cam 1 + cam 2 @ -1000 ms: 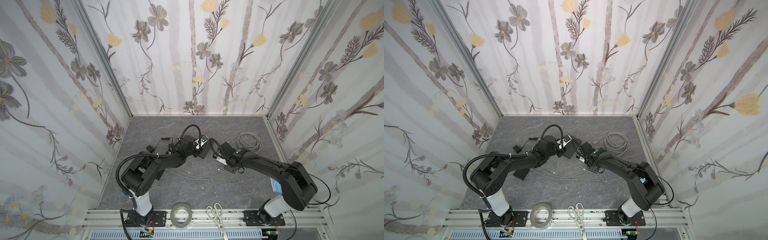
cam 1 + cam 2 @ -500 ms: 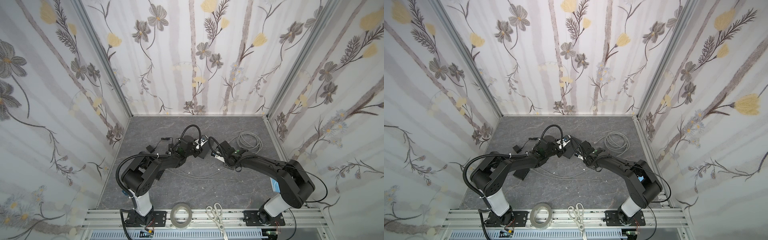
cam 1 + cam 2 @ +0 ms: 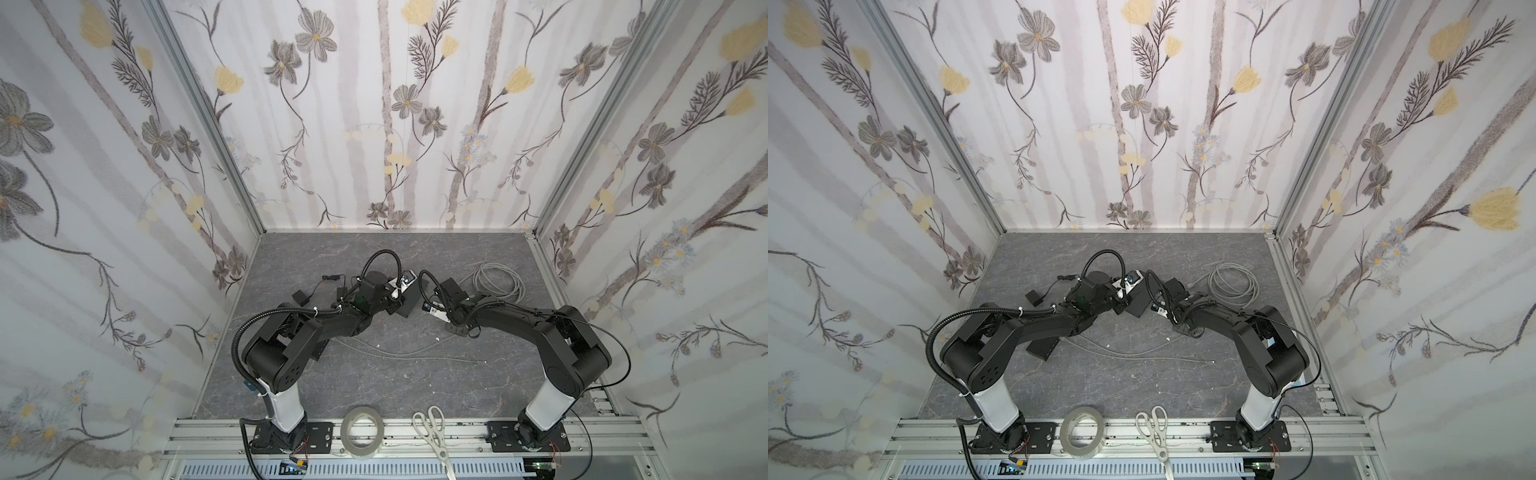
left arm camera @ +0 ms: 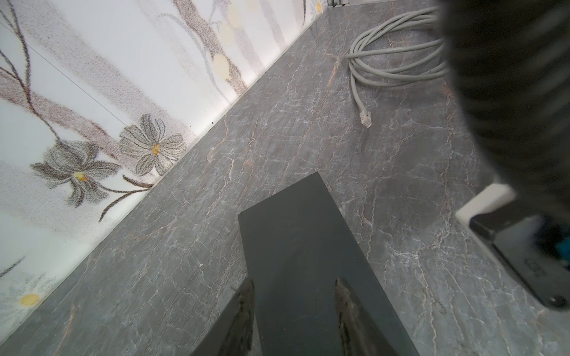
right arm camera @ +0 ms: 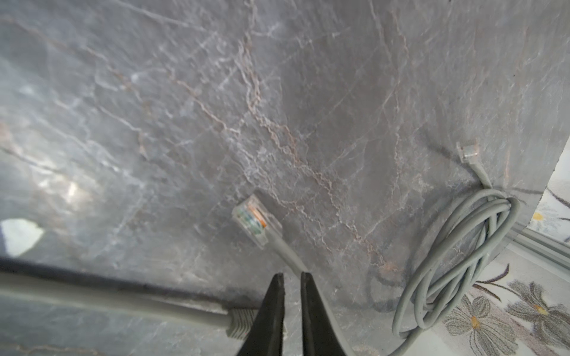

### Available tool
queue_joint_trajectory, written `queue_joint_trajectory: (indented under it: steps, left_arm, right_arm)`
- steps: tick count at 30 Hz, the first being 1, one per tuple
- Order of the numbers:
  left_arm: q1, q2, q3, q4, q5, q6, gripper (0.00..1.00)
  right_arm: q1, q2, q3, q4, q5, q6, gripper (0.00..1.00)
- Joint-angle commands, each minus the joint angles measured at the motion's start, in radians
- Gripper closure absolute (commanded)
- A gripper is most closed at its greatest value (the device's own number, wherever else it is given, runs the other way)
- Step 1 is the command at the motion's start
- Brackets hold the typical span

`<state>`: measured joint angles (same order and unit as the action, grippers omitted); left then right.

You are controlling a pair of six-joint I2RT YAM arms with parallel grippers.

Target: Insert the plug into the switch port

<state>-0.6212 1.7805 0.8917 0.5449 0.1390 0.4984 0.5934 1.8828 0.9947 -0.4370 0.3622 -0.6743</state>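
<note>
The switch (image 4: 293,231), a dark flat box, lies under my left gripper (image 4: 293,282), whose fingers stand apart and do not grip it; both top views show it at mid-table (image 3: 406,302) (image 3: 1139,305). A clear plug (image 5: 257,220) on a grey cable lies just ahead of my right gripper (image 5: 291,274). Its jaws stand almost together with only bare table in the thin gap. The cable meets one fingertip and runs on under that finger; I cannot tell if it is pinched. In both top views the right gripper (image 3: 431,309) (image 3: 1160,311) is just right of the switch.
The grey cable's coil (image 3: 496,282) lies at the back right, with its other plug (image 4: 365,118) loose on the table. A booted grey cable end (image 5: 237,323) rests beside one right finger. A tape roll (image 3: 362,432) and scissors (image 3: 432,432) lie on the front rail. Thin wires (image 3: 395,355) cross the middle.
My right gripper has moved slightly left and back toward the switch, and its jaws have narrowed. The left arm and the switch have not moved.
</note>
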Motion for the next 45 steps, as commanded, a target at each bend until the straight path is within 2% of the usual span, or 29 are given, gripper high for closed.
queue_joint_trajectory:
  steps: [1,17,25,40,45]
  left_arm:
    - [-0.001,-0.006,-0.001,0.034,-0.002,0.011,0.56]
    - [0.0,-0.001,0.003,0.037,-0.005,0.009,0.56]
    - [0.001,0.0,0.004,0.036,-0.004,0.008,0.55]
    - [0.0,0.003,0.004,0.035,-0.008,0.008,0.55]
    - [0.0,0.003,0.004,0.036,-0.008,0.008,0.55]
  right_arm:
    - [0.0,0.016,0.009,0.027,-0.033,-0.027,0.85]
    - [0.016,0.087,0.014,0.075,-0.035,-0.035,0.82]
    - [0.018,0.072,0.005,0.111,-0.08,-0.043,0.72]
    - [0.017,0.105,0.042,0.155,-0.063,-0.06,0.72]
    - [0.022,0.113,0.045,0.184,-0.022,-0.048,0.73]
